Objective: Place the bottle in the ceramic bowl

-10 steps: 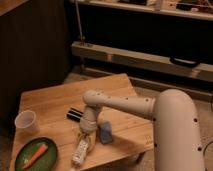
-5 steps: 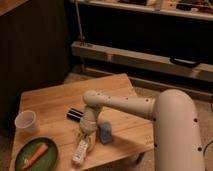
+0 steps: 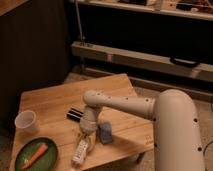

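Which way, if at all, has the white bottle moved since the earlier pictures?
No. The bottle lies just as far from the ceramic bowl as before, with the gripper right above its far end.

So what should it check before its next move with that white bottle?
1. Slim white bottle within reach: ok, lying near the wooden table's front edge.
2. Gripper at the bottle: ok, right over its far end.
3. Firm hold on the bottle: cannot tell.
4. Dark green round ceramic bowl located: ok, at the table's near left corner.
5. Room in the bowl: cannot tell; an orange carrot-like piece lies in it.
6. Blue-grey block out of the way: ok, on the bottle's side away from the bowl.
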Robot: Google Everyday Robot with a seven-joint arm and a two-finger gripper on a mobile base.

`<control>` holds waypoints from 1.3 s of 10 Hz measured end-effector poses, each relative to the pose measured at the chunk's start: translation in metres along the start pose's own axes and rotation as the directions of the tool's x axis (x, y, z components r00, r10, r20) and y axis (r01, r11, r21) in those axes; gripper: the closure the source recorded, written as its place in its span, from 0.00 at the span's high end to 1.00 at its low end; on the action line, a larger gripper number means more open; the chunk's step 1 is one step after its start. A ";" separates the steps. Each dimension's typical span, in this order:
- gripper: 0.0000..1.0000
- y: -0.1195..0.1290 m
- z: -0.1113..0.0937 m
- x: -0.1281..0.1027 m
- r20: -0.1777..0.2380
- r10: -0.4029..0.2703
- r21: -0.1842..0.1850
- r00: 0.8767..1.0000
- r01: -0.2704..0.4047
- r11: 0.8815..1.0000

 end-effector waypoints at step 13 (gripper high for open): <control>0.80 -0.003 -0.002 -0.019 -0.393 0.058 -0.004 0.918 -0.065 0.998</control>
